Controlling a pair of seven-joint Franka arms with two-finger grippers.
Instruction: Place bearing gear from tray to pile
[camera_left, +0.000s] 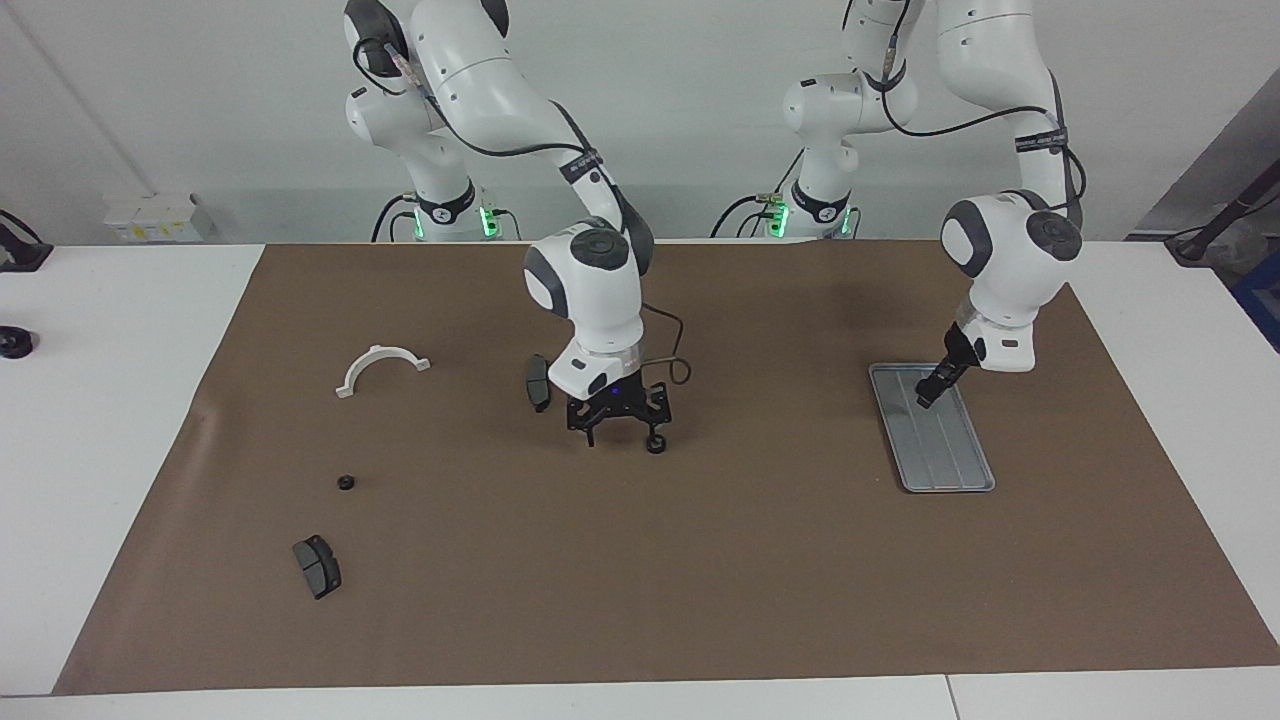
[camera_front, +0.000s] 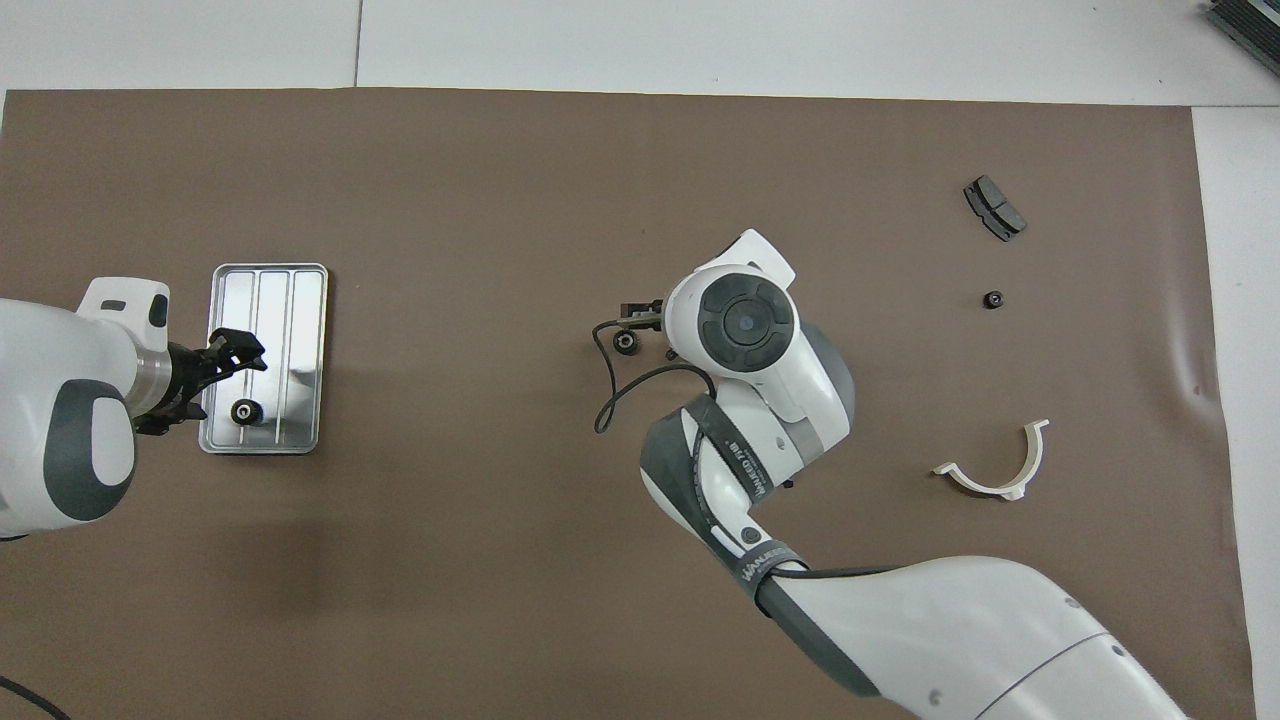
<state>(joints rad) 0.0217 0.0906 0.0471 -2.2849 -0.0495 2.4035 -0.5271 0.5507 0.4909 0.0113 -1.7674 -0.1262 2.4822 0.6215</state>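
— Overhead view first: what does the gear (camera_front: 245, 410) look like?
— A small black ring with a toothed rim and a pale centre. It lies flat in the tray (camera_front: 305, 300), at the tray's end nearer the robots, toward the left arm's end of the table.
— And from the facing view?
— Hidden. The left gripper (camera_left: 927, 394) hangs low over that end of the tray and covers it.
— Where does it sit relative to the jaws?
— From above, the left jaws stand apart with nothing between them. The gear lies just beside them, in plain sight. Whether a fingertip touches it I cannot tell; probably not.
— The right gripper (camera_left: 620, 428)?
— Jaws spread wide and empty, low over the table's middle, with a second gear (camera_front: 625, 343) at one fingertip. Its wrist hides most of the jaws from above.
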